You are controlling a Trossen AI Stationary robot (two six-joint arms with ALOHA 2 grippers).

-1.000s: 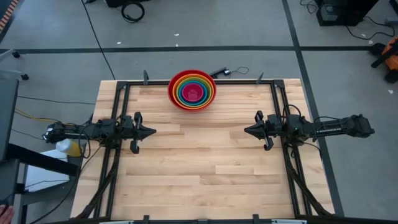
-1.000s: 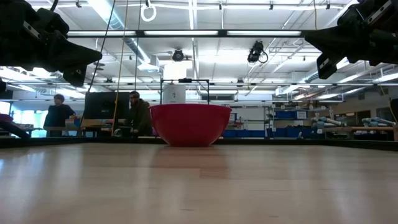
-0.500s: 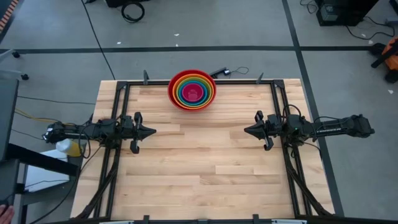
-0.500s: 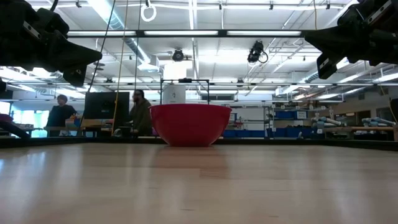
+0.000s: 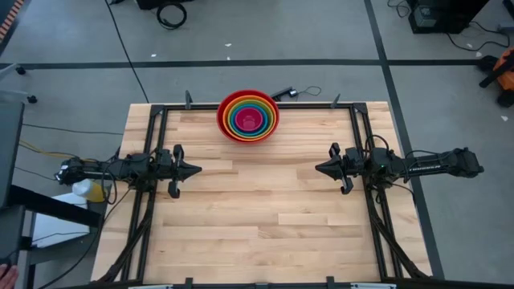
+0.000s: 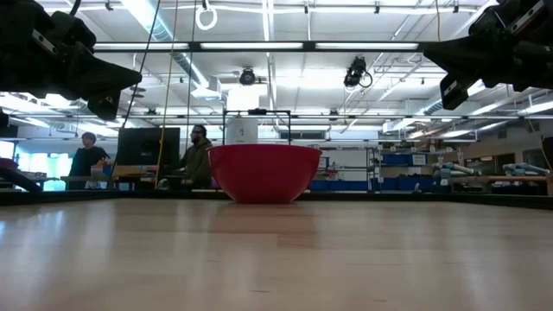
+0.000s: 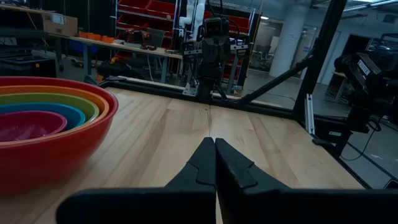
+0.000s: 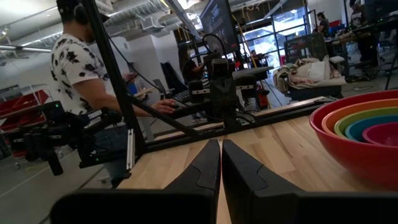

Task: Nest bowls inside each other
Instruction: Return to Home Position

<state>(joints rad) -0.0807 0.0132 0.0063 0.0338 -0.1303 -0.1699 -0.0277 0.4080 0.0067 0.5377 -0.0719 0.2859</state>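
Note:
The bowls (image 5: 248, 116) stand nested at the table's far edge, near its middle: red outermost, then orange, yellow, green, blue and a magenta-pink one innermost. The red bowl (image 6: 263, 172) rests on its base on the wood. The stack also shows in the left wrist view (image 7: 43, 127) and the right wrist view (image 8: 360, 134). My left gripper (image 5: 197, 169) hovers shut at the table's left side, pointing level toward the middle. My right gripper (image 5: 318, 168) hovers shut at the right side, facing it. Neither is near the bowls.
A black frame (image 5: 161, 120) runs along the table's left, right and far edges. The bare wooden top (image 5: 257, 217) lies between and in front of the arms. People (image 6: 194, 155) are at desks beyond the table; one person (image 8: 81, 68) stands close in the right wrist view.

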